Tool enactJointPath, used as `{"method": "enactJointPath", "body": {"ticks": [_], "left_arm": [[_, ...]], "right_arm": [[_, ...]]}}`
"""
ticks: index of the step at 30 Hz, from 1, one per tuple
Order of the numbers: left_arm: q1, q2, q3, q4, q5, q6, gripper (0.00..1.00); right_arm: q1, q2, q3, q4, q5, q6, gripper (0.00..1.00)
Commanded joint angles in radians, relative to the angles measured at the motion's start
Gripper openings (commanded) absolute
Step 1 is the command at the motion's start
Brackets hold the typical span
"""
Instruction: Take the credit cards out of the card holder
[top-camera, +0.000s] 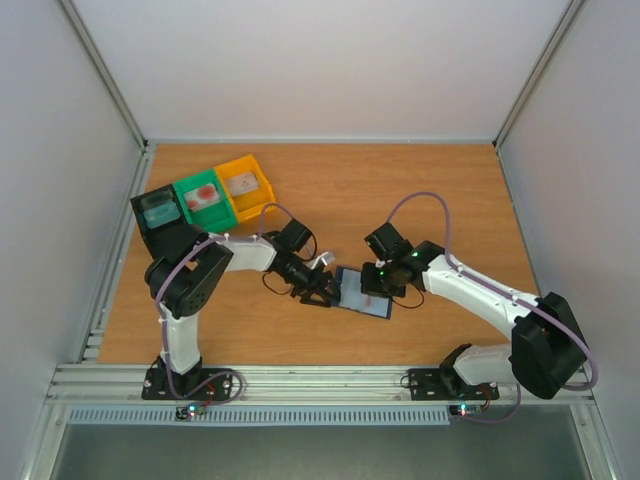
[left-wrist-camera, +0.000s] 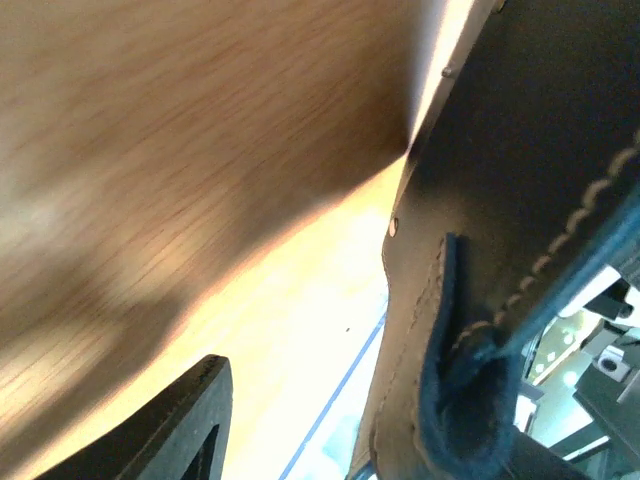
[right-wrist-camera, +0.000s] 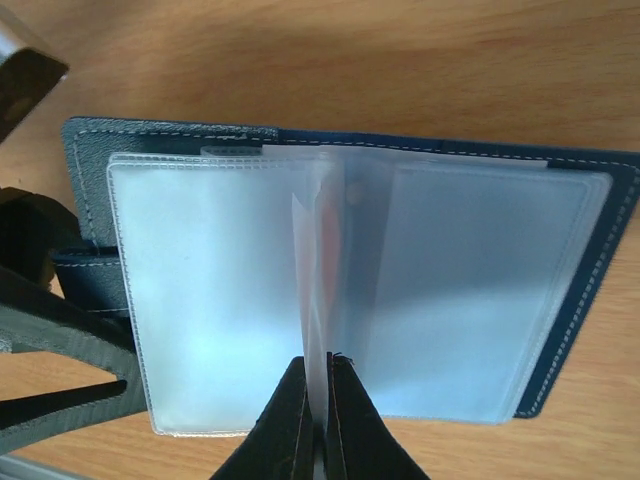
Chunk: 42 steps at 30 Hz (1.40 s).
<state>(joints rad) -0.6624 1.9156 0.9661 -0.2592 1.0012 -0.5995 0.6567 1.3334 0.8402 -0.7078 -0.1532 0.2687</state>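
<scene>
Right gripper (right-wrist-camera: 318, 425) clamps a clear plastic sleeve (right-wrist-camera: 312, 300), left gripper (top-camera: 328, 292) gapes, so pulling may drag the loose navy-blue bifold card holder (right-wrist-camera: 150, 133).

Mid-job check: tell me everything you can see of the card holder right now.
The card holder is open and lifted off the wooden table. Its cover is dark navy and leather-like, with pale stitching and a strap tab at one end. Inside are frosted clear plastic sleeves; a reddish tint shows in the middle. The right gripper pinches one middle sleeve upright. The left gripper stands open beside the strap end.
</scene>
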Motion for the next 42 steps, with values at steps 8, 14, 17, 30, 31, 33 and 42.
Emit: {"method": "enactJointPath", "body": {"ticks": [8, 14, 17, 30, 31, 33, 42], "left_arm": [[0.184, 0.003, 0.258, -0.295, 0.098, 0.190, 0.63], [0.286, -0.047, 0.439, -0.491, 0.016, 0.293, 0.65], [0.296, -0.087, 0.534, -0.566, -0.058, 0.366, 0.65], [0.134, -0.214, 0.615, -0.636, -0.135, 0.491, 0.78], [0.128, -0.215, 0.597, -0.622, -0.150, 0.484, 0.87], [0.118, -0.222, 0.556, -0.577, -0.163, 0.474, 0.99], [0.080, -0.214, 0.502, -0.434, -0.127, 0.429, 0.99]], "right_arm": [[-0.066, -0.112, 0.113, -0.201, 0.129, -0.071, 0.01], [-0.066, -0.114, 0.189, -0.229, 0.148, -0.099, 0.01], [-0.066, -0.100, 0.218, -0.243, 0.149, -0.105, 0.01], [-0.066, 0.036, 0.294, -0.172, 0.107, -0.081, 0.01], [-0.066, 0.043, 0.303, -0.156, 0.099, -0.077, 0.01], [-0.065, 0.041, 0.317, -0.119, 0.083, -0.064, 0.01], [-0.063, 0.020, 0.388, -0.020, 0.004, -0.017, 0.01]]}}
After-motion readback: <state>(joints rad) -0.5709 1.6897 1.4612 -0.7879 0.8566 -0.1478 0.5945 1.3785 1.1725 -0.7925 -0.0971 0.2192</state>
